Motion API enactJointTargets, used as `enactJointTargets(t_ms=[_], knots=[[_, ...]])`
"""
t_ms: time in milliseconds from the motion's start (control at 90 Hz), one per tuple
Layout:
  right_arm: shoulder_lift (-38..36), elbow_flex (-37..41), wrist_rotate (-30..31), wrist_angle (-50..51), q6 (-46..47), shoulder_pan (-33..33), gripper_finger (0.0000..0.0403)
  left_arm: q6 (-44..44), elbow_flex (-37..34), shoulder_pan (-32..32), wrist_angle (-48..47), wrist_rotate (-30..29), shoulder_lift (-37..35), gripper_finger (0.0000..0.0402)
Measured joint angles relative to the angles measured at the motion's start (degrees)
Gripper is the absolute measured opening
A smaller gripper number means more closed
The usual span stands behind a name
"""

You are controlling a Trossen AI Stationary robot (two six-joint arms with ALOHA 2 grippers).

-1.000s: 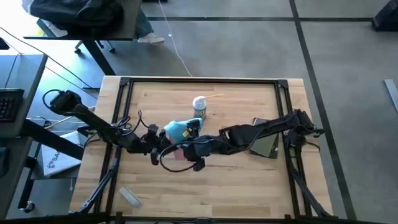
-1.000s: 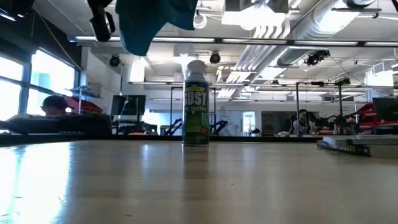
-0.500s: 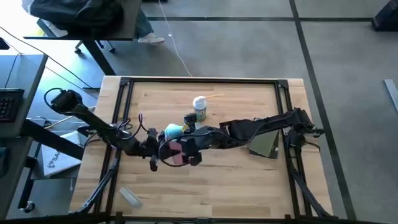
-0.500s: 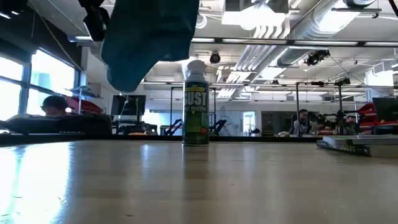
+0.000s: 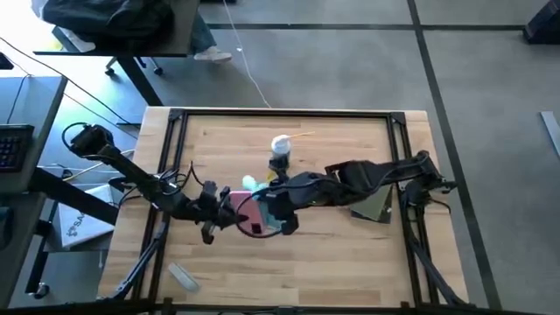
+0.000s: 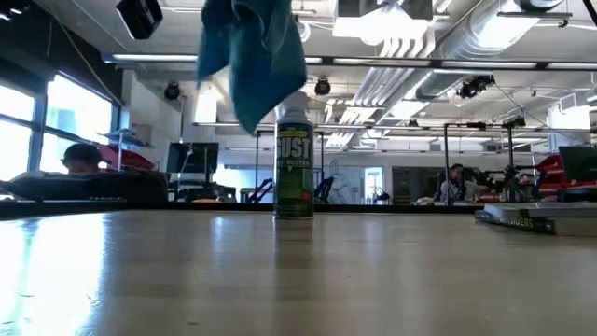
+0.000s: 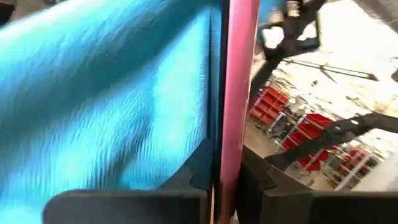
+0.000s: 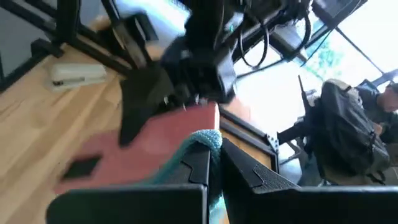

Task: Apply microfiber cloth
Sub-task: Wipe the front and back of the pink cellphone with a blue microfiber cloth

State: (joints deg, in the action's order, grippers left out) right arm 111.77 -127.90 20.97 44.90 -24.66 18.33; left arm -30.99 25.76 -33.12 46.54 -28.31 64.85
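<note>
My right gripper (image 5: pixel 278 213) is pinched shut on the microfiber cloth (image 6: pixel 254 51), holding a fold of it between the fingers; in the right wrist view a teal edge pokes out just ahead of the fingertips. The cloth hangs in the air just in front of the duster can (image 5: pixel 280 149), which I use as my landmark, and its loose tail drapes down past the can's cap in the low view. It lies against the pink phone (image 5: pixel 251 214), which my left gripper (image 5: pixel 226 206) clamps edge-on on the near-left side of the can; the left wrist view shows the phone's thin edge between closed fingers with cloth spread over one face.

I judge the cloth light, limp and a bit grippy, so it will bunch and trail rather than hold shape. A grip on a gathered fold near its middle should give a padded face to press on the phone; a corner hold would only flap.

A grey-green pad (image 5: pixel 376 206) lies well right of the can.
</note>
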Motion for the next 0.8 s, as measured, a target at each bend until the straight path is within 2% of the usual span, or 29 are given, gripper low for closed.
enactJointTargets(t_ms=[156, 511, 644, 800], knots=[[0.35, 2.16, -0.45, -2.63, 1.11, -0.24, 0.0000, -0.22, -0.02, -0.04, 0.03, -0.07, 0.01, 0.0014], [0.42, 15.98, -1.26, -19.97, 2.51, -2.25, 0.0000, -2.16, -0.22, 0.11, 0.00, -2.66, 0.01, 0.0014], [0.28, 19.47, -1.51, -21.37, 5.93, -1.91, 0.0000, -1.07, -0.30, 0.15, 1.16, -3.78, -1.08, 0.0014], [0.05, 20.79, -0.46, -20.37, 7.69, -0.17, 0.0000, 4.22, -0.44, 0.13, 0.15, -4.80, -5.13, 0.0014]])
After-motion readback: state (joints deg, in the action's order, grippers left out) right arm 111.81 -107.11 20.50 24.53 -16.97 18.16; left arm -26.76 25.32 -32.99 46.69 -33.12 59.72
